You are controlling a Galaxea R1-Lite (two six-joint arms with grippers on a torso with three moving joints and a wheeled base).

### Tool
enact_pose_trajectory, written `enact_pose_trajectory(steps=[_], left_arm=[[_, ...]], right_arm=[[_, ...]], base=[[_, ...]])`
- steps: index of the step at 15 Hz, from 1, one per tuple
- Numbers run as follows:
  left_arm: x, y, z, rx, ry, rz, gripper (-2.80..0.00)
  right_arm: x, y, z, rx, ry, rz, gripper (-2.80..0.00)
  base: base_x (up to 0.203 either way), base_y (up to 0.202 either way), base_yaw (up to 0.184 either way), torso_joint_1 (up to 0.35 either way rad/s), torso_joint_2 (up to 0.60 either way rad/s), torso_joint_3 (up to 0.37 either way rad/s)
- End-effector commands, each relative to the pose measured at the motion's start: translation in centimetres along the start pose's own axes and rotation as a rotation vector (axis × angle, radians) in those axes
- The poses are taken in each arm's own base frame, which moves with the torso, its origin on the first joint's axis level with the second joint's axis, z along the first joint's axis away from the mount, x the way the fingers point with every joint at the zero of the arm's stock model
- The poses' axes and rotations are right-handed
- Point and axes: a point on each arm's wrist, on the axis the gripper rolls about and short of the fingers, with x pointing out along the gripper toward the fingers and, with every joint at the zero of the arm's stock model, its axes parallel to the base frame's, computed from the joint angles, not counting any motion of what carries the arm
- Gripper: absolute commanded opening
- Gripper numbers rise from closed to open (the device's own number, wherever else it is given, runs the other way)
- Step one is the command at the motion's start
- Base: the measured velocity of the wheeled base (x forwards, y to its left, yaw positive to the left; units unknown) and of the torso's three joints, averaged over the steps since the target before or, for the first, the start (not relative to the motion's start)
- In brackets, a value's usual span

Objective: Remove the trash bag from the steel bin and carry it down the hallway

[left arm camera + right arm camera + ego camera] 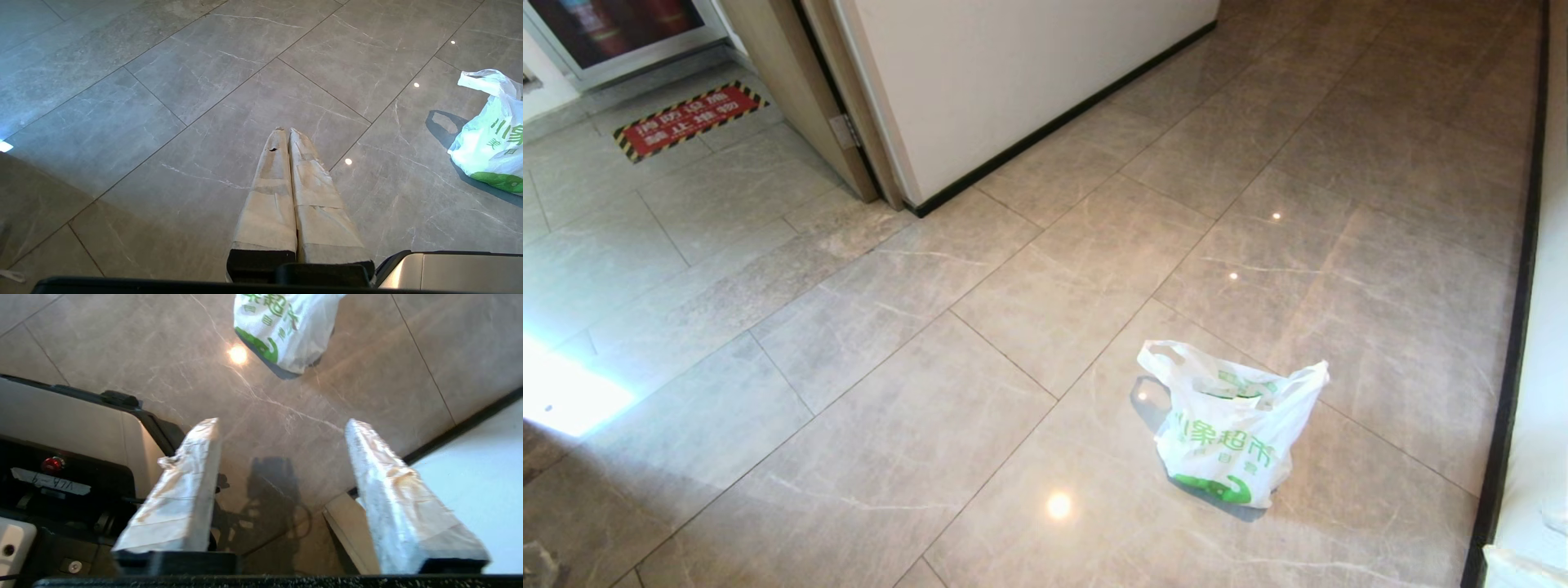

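The white trash bag with green print stands by itself on the grey floor tiles, its loop handles slack; nothing holds it. The left wrist view catches it at one edge, and its lower part shows in the right wrist view. My right gripper is open with empty space between its taped fingers, well short of the bag and above the floor. My left gripper is shut on nothing, parked over bare tiles to the side of the bag. The steel bin is out of view. Only the right gripper's taped tip shows in the head view.
A white wall with black skirting and a door frame stand ahead on the left. Another white wall with a dark base strip runs along the right. A red floor sign lies far left. My own base is beside the right gripper.
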Motion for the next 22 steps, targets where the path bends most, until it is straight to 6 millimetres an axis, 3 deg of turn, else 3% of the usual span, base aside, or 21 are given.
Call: enact_pose_trajectory(steps=[1, 6, 13, 16, 22], left_arm=[[0.0, 0.0, 0.0, -0.001, 0.000, 0.001, -2.80], [0.0, 0.0, 0.0, -0.001, 0.000, 0.001, -2.80], [0.0, 0.0, 0.0, 0.001, 0.000, 0.001, -2.80], [0.0, 0.0, 0.0, 0.001, 0.000, 0.001, -2.80], [0.0, 0.0, 0.0, 0.001, 0.000, 0.001, -2.80]], right_arm=[[-1.3, 0.0, -2.9, 0.049, -0.036, -0.073, -2.80], [-1.7, 0.9, -7.7, 0.191, -0.011, -0.181, -2.80], [-1.8, 2.2, -11.5, 0.184, -0.429, -0.167, -2.80], [-2.0, 2.4, -12.0, 0.209, -0.566, -0.166, -2.80], [-2.0, 2.4, -12.0, 0.233, -0.568, -0.162, -2.80]], base=[[0.000, 0.000, 0.000, 0.000, 0.00, 0.000], [0.000, 0.000, 0.000, 0.000, 0.00, 0.000], [0.000, 0.000, 0.000, 0.000, 0.00, 0.000], [0.000, 0.000, 0.000, 0.000, 0.00, 0.000], [0.000, 0.000, 0.000, 0.000, 0.00, 0.000]])
